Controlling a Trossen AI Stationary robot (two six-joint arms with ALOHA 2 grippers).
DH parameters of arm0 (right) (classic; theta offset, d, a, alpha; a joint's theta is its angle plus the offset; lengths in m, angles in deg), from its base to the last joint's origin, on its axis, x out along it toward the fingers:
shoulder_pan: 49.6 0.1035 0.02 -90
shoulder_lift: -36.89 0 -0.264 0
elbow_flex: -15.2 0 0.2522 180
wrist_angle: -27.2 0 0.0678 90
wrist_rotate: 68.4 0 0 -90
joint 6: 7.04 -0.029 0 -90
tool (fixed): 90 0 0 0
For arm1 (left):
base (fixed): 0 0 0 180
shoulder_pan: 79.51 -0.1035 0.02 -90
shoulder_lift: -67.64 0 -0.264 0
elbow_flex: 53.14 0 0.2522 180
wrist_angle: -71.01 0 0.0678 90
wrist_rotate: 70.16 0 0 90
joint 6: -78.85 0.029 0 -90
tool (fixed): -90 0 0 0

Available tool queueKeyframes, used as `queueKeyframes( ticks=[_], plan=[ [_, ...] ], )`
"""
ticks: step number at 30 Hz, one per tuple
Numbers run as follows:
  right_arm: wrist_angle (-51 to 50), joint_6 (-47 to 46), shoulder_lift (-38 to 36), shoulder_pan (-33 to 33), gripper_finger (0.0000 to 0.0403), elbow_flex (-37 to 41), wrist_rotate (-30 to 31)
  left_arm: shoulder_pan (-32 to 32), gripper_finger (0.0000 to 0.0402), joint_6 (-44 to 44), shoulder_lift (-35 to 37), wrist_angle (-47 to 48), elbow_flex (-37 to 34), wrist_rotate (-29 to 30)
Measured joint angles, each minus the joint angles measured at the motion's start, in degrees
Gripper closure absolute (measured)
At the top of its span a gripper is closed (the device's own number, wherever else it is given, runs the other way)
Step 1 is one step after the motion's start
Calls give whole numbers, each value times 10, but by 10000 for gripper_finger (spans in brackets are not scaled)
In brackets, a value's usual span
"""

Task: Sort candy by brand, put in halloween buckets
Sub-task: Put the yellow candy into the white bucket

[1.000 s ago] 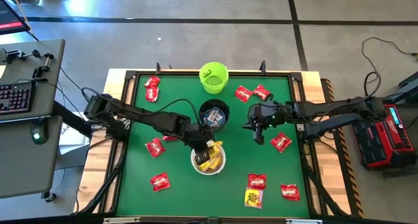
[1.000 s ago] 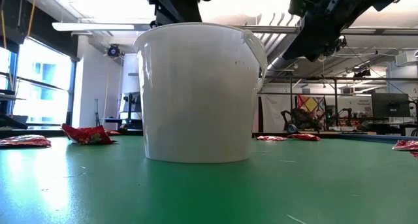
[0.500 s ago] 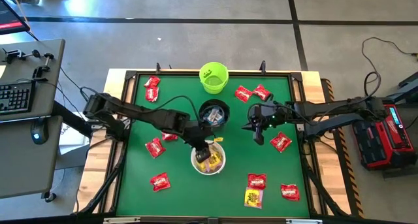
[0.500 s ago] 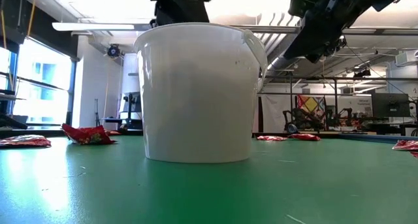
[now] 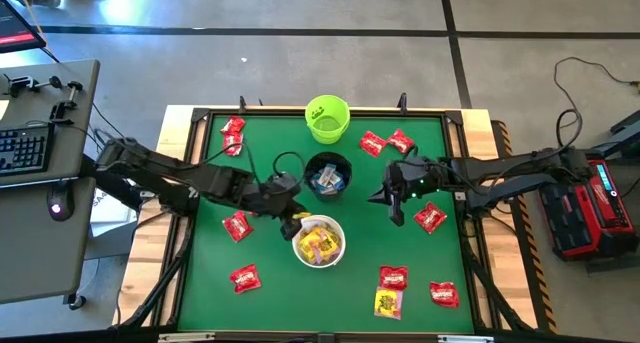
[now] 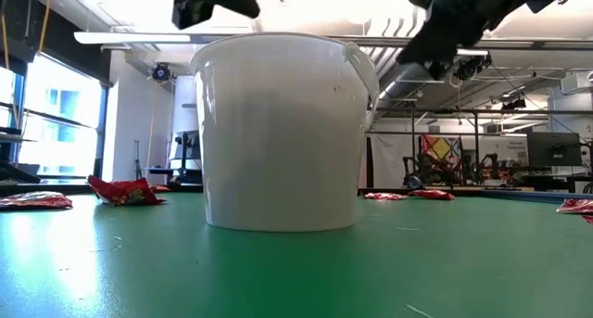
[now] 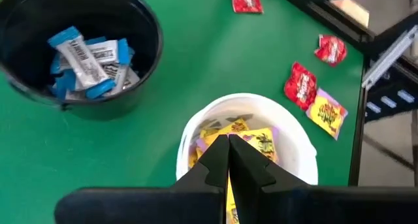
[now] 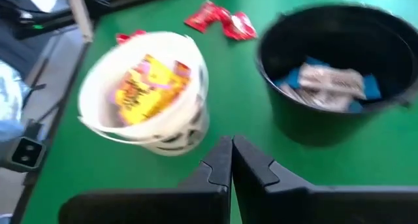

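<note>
The white bucket (image 5: 319, 241) stands mid-table with yellow candy (image 7: 251, 138) inside. Behind it the black bucket (image 5: 328, 175) holds blue-and-white candy (image 7: 85, 57), and the lime green bucket (image 5: 327, 119) stands at the far edge. Red candy packets (image 5: 237, 225) lie scattered flat on the green mat. My left gripper (image 7: 228, 149) hangs shut on a yellow candy packet above the white bucket's left rim (image 5: 297, 223). My right gripper (image 8: 231, 152) is shut and empty, in the air right of the black bucket (image 5: 392, 198).
More red packets lie at the far left (image 5: 232, 133), far right (image 5: 385, 142), right (image 5: 430, 217) and near edge (image 5: 393, 276). A yellow packet (image 5: 388, 302) lies near the front. A dark frame (image 5: 455, 143) borders the mat. Open mat lies left of the white bucket.
My left gripper has drawn back from over the middle of the white bucket toward the table's left edge and has risen. The yellow candy in the bucket now shows uncovered. My right gripper has stayed where it was.
</note>
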Motion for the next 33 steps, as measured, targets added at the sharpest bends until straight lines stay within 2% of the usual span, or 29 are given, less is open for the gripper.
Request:
queueKeyframes(
  ticks=[8, 16, 20, 23, 28, 33],
  plan=[
    [22, -63, 1, 57, 402, 0, 13, -1, 401, 26, 72, -87, -101, -14],
    [83, -196, 1, 168, 402, 0, 107, -1, 401, 87, 110, -133, -148, -26],
    [79, -239, 18, 222, 402, 0, 185, -1, 401, 106, 110, -134, -157, -76],
    [79, -289, 43, 253, 402, 0, 231, 5, 401, 129, 109, -132, -158, -89],
    [76, -399, 94, 288, 402, 0, 232, 11, 401, 155, 109, -132, -158, -93],
    [18, -503, 142, 318, 377, -17, 187, 20, 401, 180, 109, -132, -158, -94]
  ],
)
